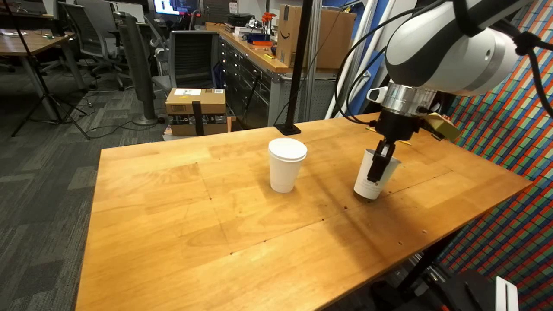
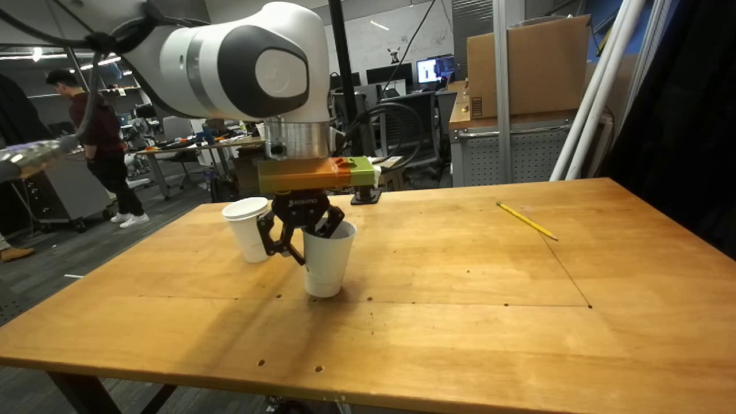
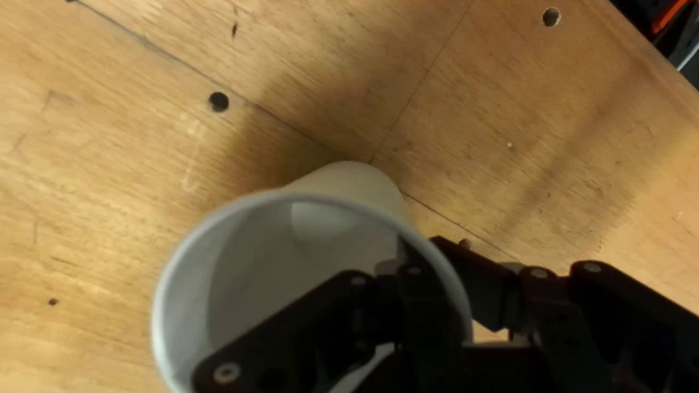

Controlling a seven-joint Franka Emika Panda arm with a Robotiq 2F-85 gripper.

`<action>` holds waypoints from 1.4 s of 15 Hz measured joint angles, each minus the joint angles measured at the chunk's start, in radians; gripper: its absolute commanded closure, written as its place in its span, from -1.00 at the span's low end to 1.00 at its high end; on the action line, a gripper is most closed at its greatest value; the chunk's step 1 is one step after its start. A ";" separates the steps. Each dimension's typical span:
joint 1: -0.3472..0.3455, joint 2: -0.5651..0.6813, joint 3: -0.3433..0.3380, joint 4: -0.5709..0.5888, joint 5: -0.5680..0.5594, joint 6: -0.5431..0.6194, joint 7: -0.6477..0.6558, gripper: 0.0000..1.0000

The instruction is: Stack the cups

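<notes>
In an exterior view my black two-fingered gripper pinched a tapered white disposable cup, tilted toward the right corner of the wooden desk. In an exterior view a matching white disposable cup stood upright nearer the far left corner, presumably as receiver. In the wrist view the fingers straddled the rim, I judged to free the base.

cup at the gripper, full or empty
Looks empty: the wrist view shows the cup bare inside, except for one gripper finger that hides part of it.
</notes>
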 measured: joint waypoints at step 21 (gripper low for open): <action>0.177 -0.149 0.216 0.226 -0.152 -0.084 0.296 1.00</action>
